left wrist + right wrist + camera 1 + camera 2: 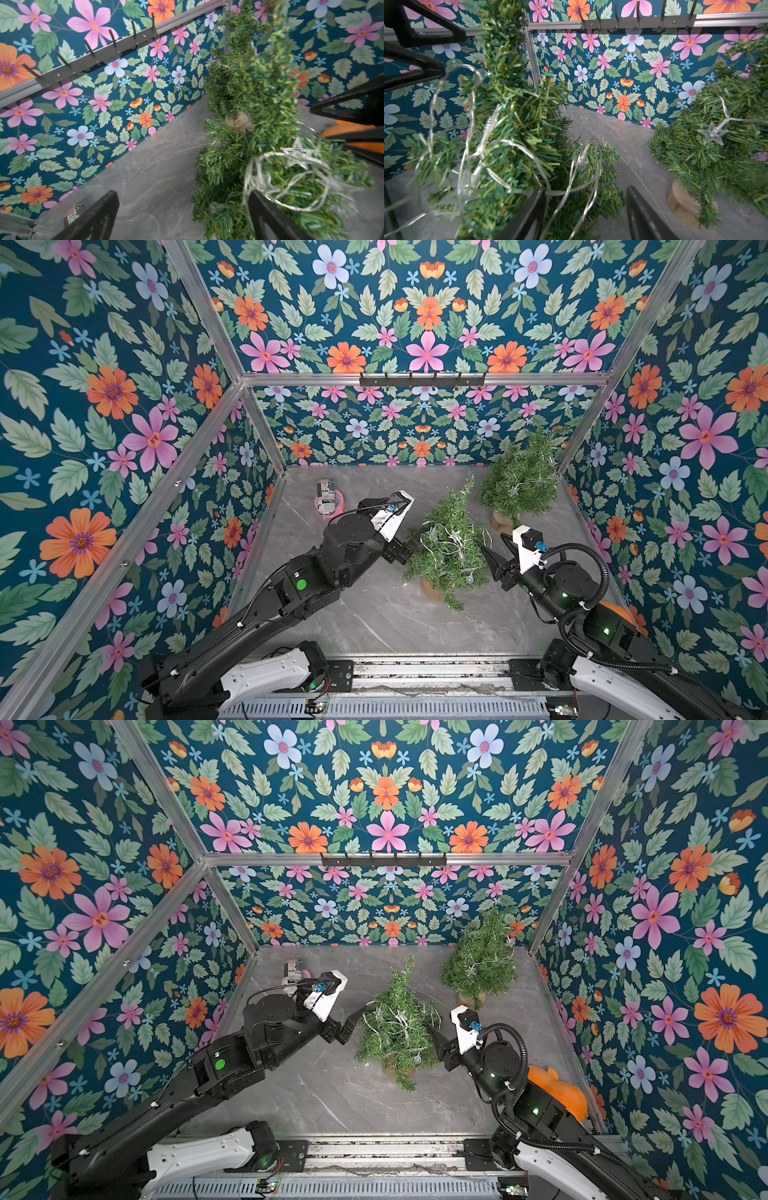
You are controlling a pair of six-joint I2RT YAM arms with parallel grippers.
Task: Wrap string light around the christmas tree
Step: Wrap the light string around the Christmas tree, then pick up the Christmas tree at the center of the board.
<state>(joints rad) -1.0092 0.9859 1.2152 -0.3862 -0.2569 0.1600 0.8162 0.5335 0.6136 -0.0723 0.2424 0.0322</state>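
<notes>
The tree (455, 572) is placed near the middle of the table (374, 614), and a far tree (519, 481) is placed in the far right corner. The string light (442, 541) is draped in loose, untidy loops over the middle and lower branches of the tree. It is bunched more than it is wound, and some loops stand off from the needles. The left gripper (182, 195) is held at the left side of the tree with its jaws wide apart and nothing between them. The right gripper (585, 190) is held at the right side, also with jaws apart. A few strands pass through its gap, but none is seen to be clamped. The wire is judged to be very light, thin and limp, with a little spring, so it is expected to slip from a weak pinch and to catch easily on the needles. The stars (297, 154) look like hard, clear plastic and may be fragile. It is advised that the wire is taken on a bare part between two stars, on a loop standing free of the branches. The tree itself seems light and could be tipped by a strong pull.
</notes>
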